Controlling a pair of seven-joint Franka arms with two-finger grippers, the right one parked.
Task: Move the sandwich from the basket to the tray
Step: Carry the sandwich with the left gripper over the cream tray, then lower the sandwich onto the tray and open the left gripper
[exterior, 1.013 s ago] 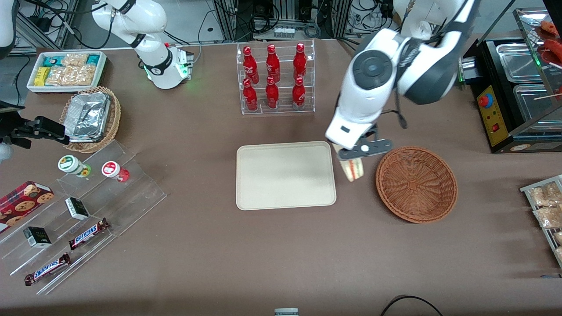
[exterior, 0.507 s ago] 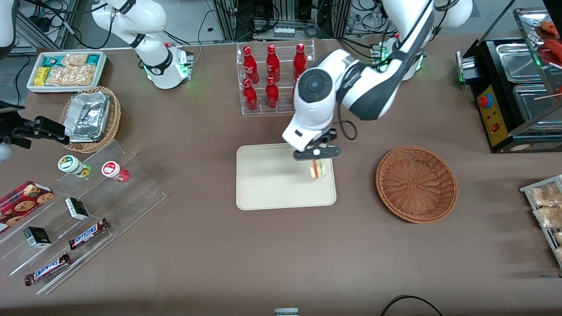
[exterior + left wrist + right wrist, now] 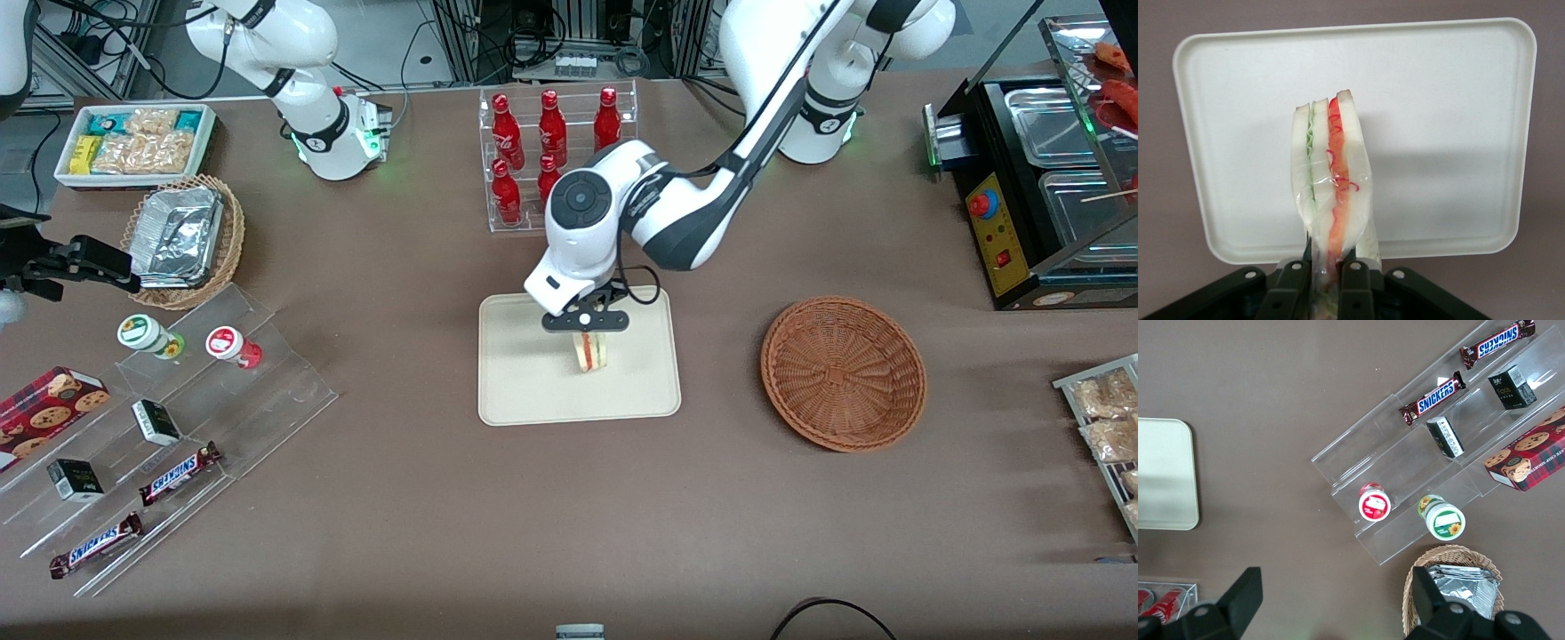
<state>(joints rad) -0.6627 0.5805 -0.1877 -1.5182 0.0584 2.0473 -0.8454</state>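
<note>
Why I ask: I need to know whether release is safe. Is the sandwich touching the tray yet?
Not yet. In the left wrist view the gripper is shut on the sandwich above the tray, and there is still a gap below it.

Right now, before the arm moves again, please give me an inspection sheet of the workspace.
Surface: brown table, flat.
Job's things: sandwich held above the tray; basket holds nothing.
Clutter: red bottles in rack, Snickers bars, foil trays.
Grippers: gripper shut on the sandwich, over the tray.
Cables: black cable at the table edge nearest the front camera.
Surroundings: metal food warmer toward the working arm's end.
</note>
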